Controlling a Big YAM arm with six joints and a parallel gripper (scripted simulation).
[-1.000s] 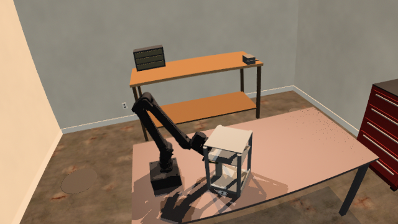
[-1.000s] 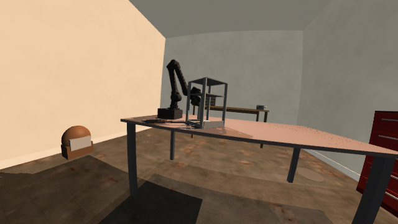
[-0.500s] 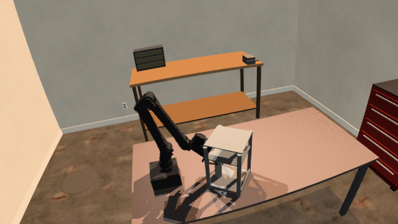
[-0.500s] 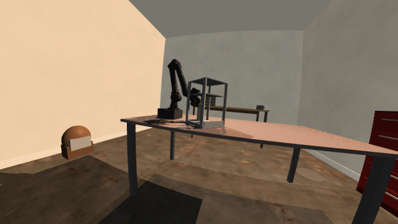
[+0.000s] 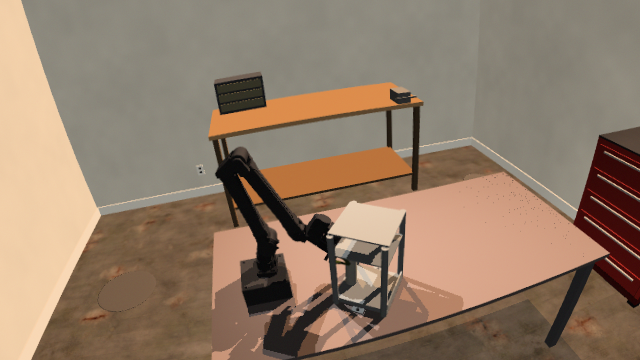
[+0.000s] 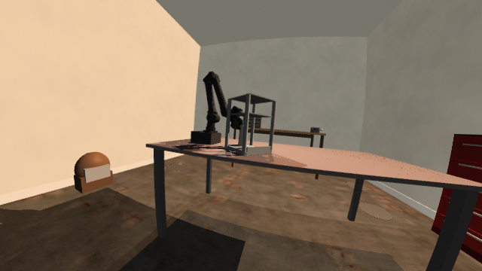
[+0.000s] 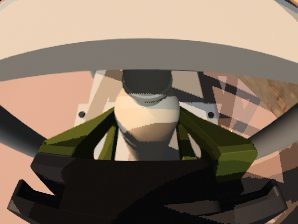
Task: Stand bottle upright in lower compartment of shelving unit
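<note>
In the wrist view my gripper (image 7: 147, 112) is shut on the bottle (image 7: 147, 119), with a green finger on each side of its pale body. The bottle's dark cap (image 7: 147, 83) points up, just under a pale shelf board (image 7: 147, 30) that spans the view. In the top view the arm reaches from its base to the left side of the small shelving unit (image 5: 367, 260), and the gripper (image 5: 332, 245) goes in between the posts at the height of the middle shelf. The frame hides most of the bottle there. The shelving unit also shows in the exterior view (image 6: 249, 126).
The arm's base (image 5: 265, 282) stands on the pink table left of the shelving unit. An orange workbench (image 5: 315, 107) stands by the back wall. A red drawer cabinet (image 5: 615, 210) stands at the right.
</note>
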